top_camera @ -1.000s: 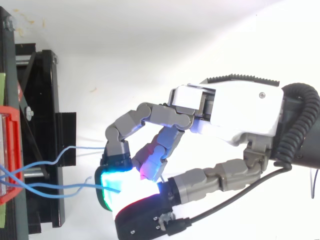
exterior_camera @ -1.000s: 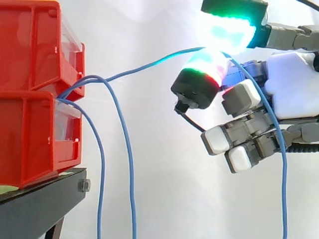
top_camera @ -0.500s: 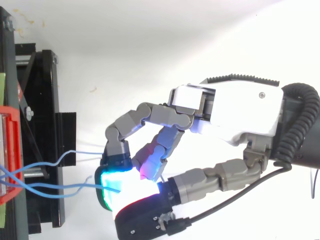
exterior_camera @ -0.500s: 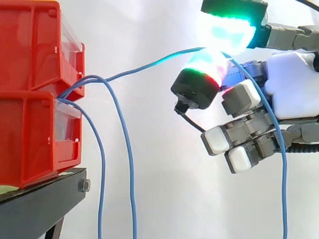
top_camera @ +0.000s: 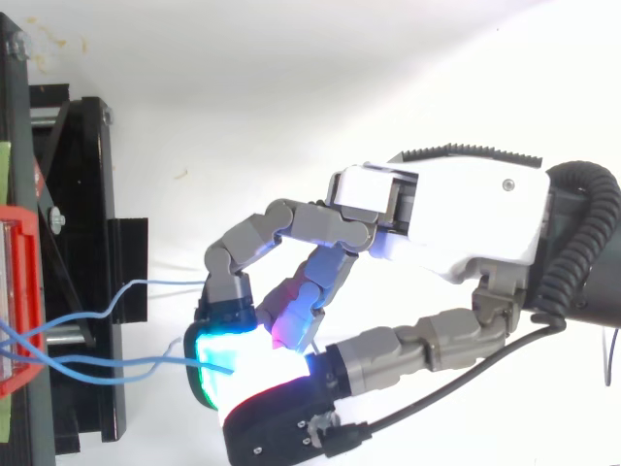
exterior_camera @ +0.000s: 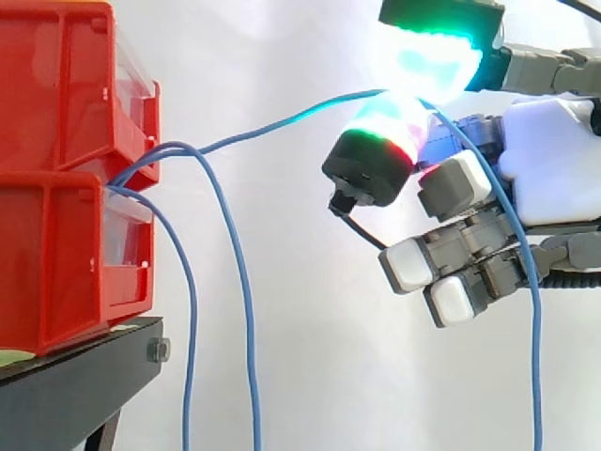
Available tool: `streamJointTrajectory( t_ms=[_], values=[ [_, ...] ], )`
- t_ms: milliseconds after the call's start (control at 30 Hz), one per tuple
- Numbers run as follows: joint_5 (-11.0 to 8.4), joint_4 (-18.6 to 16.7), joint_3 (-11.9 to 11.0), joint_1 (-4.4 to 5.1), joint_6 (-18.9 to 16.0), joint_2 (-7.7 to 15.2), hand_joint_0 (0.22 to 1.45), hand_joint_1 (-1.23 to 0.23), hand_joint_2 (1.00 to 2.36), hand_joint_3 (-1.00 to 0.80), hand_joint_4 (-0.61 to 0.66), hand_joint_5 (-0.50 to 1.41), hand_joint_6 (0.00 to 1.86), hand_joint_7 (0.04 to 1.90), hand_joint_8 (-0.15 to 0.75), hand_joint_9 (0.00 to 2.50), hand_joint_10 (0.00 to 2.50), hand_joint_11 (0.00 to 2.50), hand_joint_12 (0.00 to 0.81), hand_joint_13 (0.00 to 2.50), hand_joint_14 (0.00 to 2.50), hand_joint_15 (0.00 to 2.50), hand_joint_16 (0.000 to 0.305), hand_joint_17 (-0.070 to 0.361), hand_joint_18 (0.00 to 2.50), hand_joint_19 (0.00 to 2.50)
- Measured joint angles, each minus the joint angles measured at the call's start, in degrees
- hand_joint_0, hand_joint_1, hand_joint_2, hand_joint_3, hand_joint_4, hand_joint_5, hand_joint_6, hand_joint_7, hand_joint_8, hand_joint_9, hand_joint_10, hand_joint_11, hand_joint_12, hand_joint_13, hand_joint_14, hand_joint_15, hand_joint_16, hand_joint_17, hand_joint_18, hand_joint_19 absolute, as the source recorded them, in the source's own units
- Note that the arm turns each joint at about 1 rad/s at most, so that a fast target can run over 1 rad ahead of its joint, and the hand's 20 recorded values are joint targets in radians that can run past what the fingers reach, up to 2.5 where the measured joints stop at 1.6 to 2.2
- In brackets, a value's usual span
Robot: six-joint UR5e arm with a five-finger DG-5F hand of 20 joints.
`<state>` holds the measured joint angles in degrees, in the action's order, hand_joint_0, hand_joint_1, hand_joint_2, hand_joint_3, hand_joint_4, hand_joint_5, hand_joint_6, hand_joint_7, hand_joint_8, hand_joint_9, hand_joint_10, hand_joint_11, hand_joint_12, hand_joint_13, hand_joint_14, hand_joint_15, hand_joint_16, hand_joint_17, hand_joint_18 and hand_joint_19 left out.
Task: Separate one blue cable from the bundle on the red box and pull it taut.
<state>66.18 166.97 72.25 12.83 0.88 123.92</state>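
Observation:
Two red bins [exterior_camera: 66, 178] are stacked at the left on a black stand [exterior_camera: 75, 385]. Several blue cables come out between them. One blue cable [exterior_camera: 272, 130] runs up and right from the bins into my hand [exterior_camera: 549, 160], pinched between a green-glowing fingertip [exterior_camera: 427, 56] above and a thumb pad below; its free end hangs down past the palm [exterior_camera: 535, 357]. In the top view the same cable [top_camera: 126, 365] stretches from the bin edge to the glowing pads of my hand [top_camera: 446, 218]. Two other blue cables [exterior_camera: 235, 310] hang slack from the bins.
A white curtain forms the background. The black stand's frame [top_camera: 73, 262] lies at the left edge of the top view, under the bins' red edge [top_camera: 17, 291]. Open space lies between the bins and my hand.

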Motion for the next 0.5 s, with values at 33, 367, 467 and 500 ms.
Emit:
streamJointTrajectory(
  t_ms=[33, 367, 467, 500],
  values=[
    [0.0, 0.0, 0.0, 0.0, 0.0, 0.0, 0.61, -0.82, 1.0, 0.04, -0.09, -0.11, 0.92, 1.13, 0.378, 1.28, 0.01, 0.68, 0.392, 0.98, 0.02, 0.45, 0.053, 0.119, 0.96, 0.36],
    [0.0, 0.0, 0.0, -0.02, 0.0, 0.0, 0.61, -0.82, 1.0, 0.04, -0.09, -0.11, 0.92, 1.14, 0.375, 1.28, 0.01, 0.68, 0.393, 0.99, 0.01, 0.46, 0.053, 0.119, 0.96, 0.36],
    [0.0, 0.0, 0.0, -0.01, 0.0, 0.0, 0.61, -0.82, 1.0, 0.04, -0.1, -0.11, 0.92, 1.13, 0.375, 1.27, 0.02, 0.68, 0.391, 0.99, 0.01, 0.45, 0.053, 0.119, 0.96, 0.36],
    [0.0, 0.0, 0.0, -0.01, 0.0, 0.0, 0.61, -0.82, 1.0, 0.04, -0.09, -0.11, 0.92, 1.14, 0.373, 1.27, 0.02, 0.67, 0.394, 0.99, 0.01, 0.45, 0.053, 0.119, 0.96, 0.36]
  ],
)
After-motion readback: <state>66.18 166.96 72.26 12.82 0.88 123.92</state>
